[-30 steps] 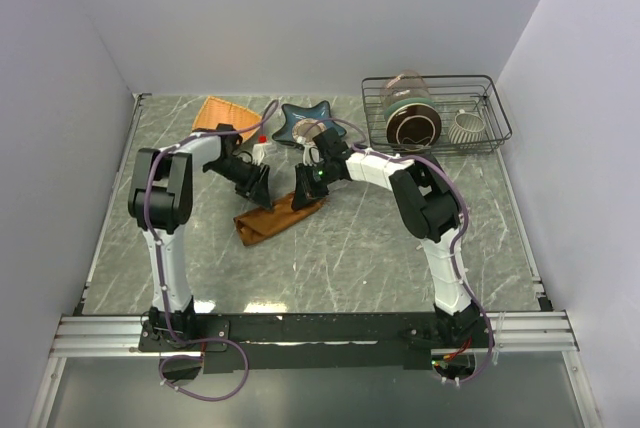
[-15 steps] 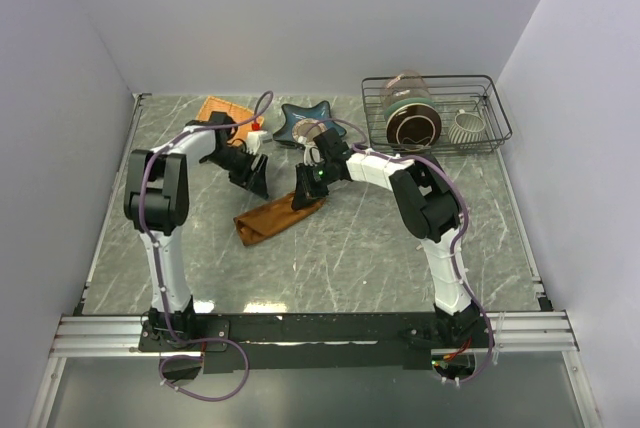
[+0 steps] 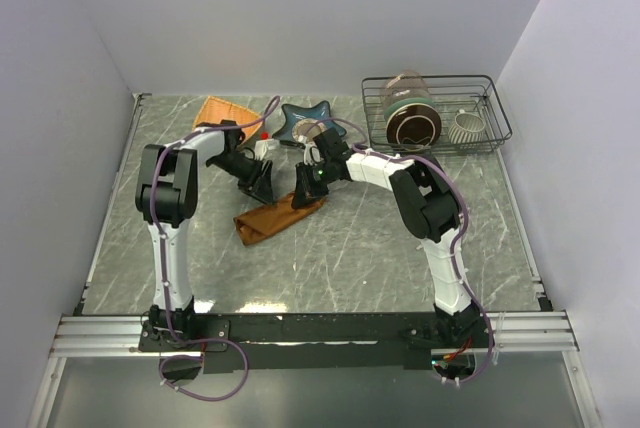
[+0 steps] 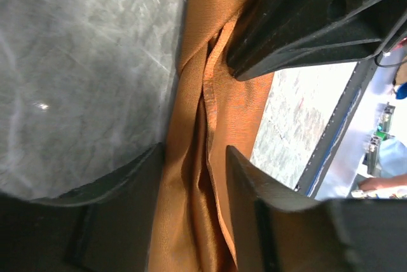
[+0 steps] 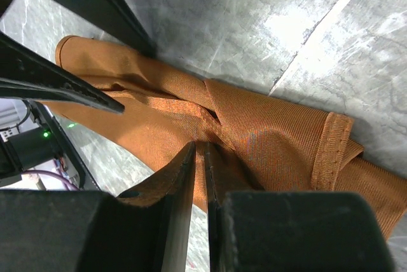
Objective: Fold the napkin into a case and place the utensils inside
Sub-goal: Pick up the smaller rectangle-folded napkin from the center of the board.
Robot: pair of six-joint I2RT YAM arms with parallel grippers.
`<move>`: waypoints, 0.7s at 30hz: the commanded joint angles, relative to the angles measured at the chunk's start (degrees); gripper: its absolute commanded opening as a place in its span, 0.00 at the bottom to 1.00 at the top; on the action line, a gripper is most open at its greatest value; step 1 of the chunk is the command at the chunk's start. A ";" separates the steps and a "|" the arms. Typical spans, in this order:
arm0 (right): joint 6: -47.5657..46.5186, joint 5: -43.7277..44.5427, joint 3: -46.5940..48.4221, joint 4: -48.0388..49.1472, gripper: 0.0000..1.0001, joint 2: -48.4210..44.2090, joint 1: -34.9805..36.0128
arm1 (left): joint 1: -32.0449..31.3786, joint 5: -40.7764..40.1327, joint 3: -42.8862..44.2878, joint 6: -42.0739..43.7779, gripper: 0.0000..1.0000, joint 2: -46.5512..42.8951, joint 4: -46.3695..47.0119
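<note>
The rust-orange napkin (image 3: pixel 277 216) lies folded into a narrow strip, a case, on the marble table (image 3: pixel 380 238). My right gripper (image 3: pixel 306 198) is down on its far right end, shut on a raised fold of the cloth (image 5: pixel 273 138); the jaws are almost together in the right wrist view (image 5: pixel 200 148). My left gripper (image 3: pixel 263 188) hovers at the strip's far edge, just left of the right one. In the left wrist view its fingers (image 4: pixel 254 183) stand apart, open, straddling layered folds of the napkin (image 4: pixel 191 157) without pinching them. No utensils show in any view.
A wire rack (image 3: pixel 495 108) at the back right holds upright plates and a white ribbed cup (image 3: pixel 466 126). A dark blue star dish (image 3: pixel 298 118) and a lighter orange woven plate (image 3: pixel 222 111) sit behind the grippers.
The left gripper drew back from the napkin toward the woven plate, then came back down to the cloth's far edge, widening and narrowing its jaws. The right gripper has stayed clamped in place.
</note>
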 commanded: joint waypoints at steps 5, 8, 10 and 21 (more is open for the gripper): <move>-1.09 5.76 -0.38 -0.50 0.20 1.32 -0.27 | -0.87 0.85 -0.81 -1.01 0.35 1.98 1.08; -1.09 5.68 -0.29 -0.41 0.21 1.32 -0.27 | -0.87 1.72 1.03 -1.90 0.19 2.77 1.17; -1.18 4.98 -0.21 -0.41 0.23 1.05 -0.45 | -0.96 2.16 1.65 -1.37 0.04 2.59 0.99; -5.64 -7.14 0.93 -5.23 0.53 -10.01 -7.65 | -2.80 -3.71 -2.47 6.26 0.01 -7.07 5.73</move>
